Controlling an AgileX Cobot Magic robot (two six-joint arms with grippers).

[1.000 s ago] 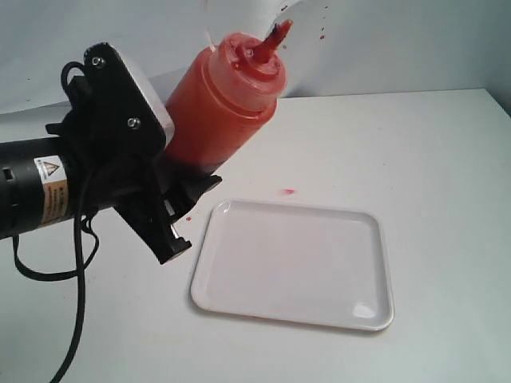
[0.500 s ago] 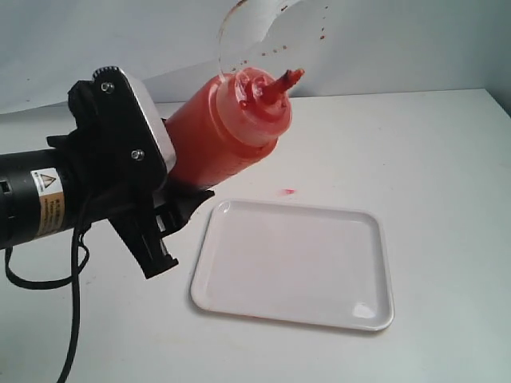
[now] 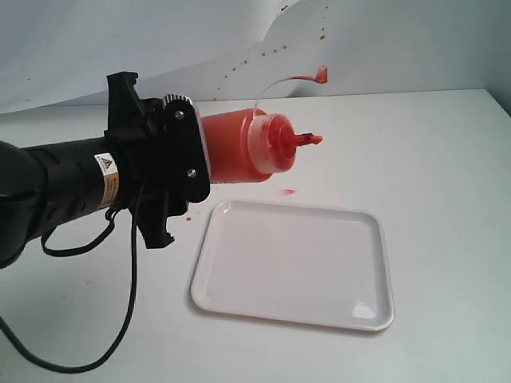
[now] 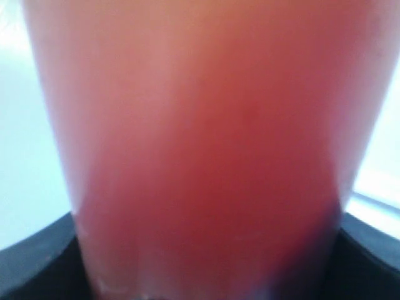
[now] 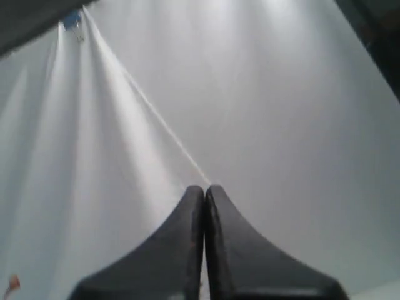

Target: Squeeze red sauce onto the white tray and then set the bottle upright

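Note:
My left gripper (image 3: pixel 209 163) is shut on the bottle (image 3: pixel 239 146), an orange-red squeeze bottle held nearly level above the table. Its red-stained nozzle (image 3: pixel 307 140) points right, past the far left corner of the white tray (image 3: pixel 295 263). The tip cap (image 3: pixel 321 75) swings on its thin strap above the nozzle. Red sauce shows through the bottle wall, which fills the left wrist view (image 4: pixel 200 144). No sauce lies on the tray. My right gripper (image 5: pixel 205 190) is shut with nothing in it, facing a white backdrop; it is out of the exterior view.
A small red smear (image 3: pixel 288 191) marks the table just behind the tray. Faint red specks (image 3: pixel 271 52) dot the white backdrop. The left arm's black cable (image 3: pixel 120 319) loops over the table at the front left.
The left arm has tipped the bottle from steeply upright down to almost level, swinging the nozzle rightward and lower. The tip cap has flung out on its strap.

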